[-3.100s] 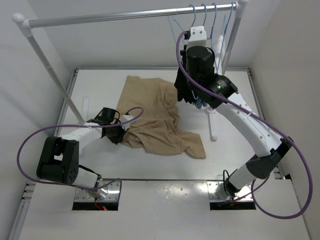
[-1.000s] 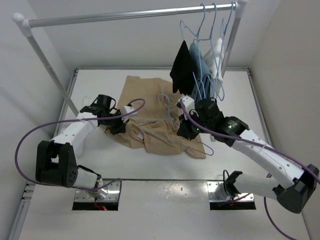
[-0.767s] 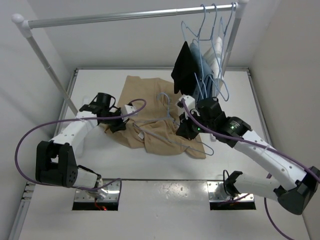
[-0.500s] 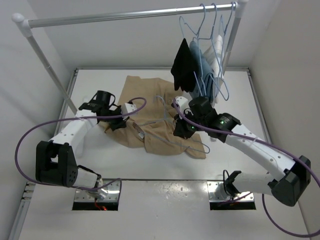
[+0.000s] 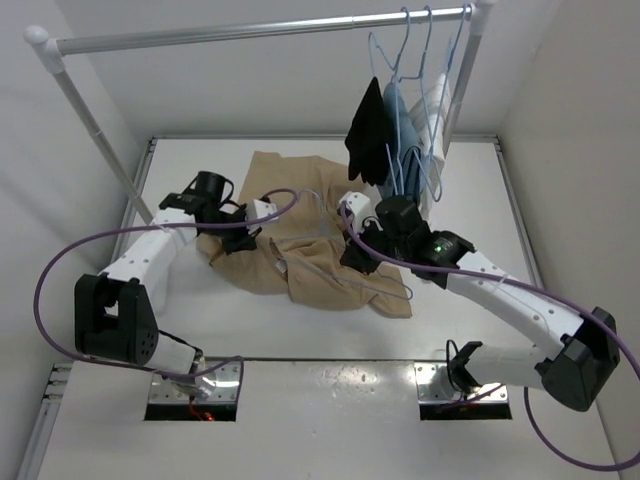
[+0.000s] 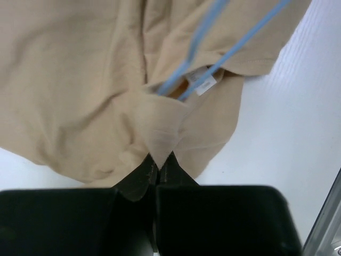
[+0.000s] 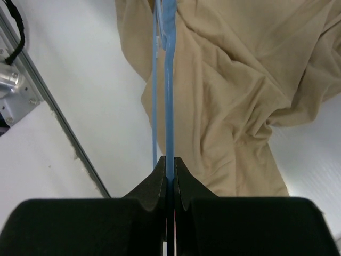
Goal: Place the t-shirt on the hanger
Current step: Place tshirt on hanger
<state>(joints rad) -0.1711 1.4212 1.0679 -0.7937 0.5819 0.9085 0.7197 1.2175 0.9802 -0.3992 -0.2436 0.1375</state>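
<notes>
The tan t-shirt [image 5: 300, 225] lies crumpled on the white table. My left gripper [image 5: 238, 242] is shut on a fold of its edge [image 6: 159, 143], lifting it a little at the shirt's left side. My right gripper [image 5: 352, 254] is shut on the wire of the pale-blue hanger [image 5: 330, 276], held low over the shirt. In the left wrist view two hanger wires [image 6: 213, 29] run down into the shirt's opening beside a white label [image 6: 201, 82]. In the right wrist view the hanger wire [image 7: 169, 80] runs straight out from my shut jaws, along the t-shirt's [image 7: 229, 85] left edge.
A clothes rail [image 5: 250, 30] crosses the back, with a slanted post [image 5: 100, 140] at the left. At its right end hang hangers with a black garment [image 5: 368, 130], a blue one [image 5: 398, 140] and a white one [image 5: 437, 115], just behind my right arm.
The right arm came down from the rail with the hanger and slid it left, its end entering the shirt's opening. The left gripper drew its fold slightly back and up.
</notes>
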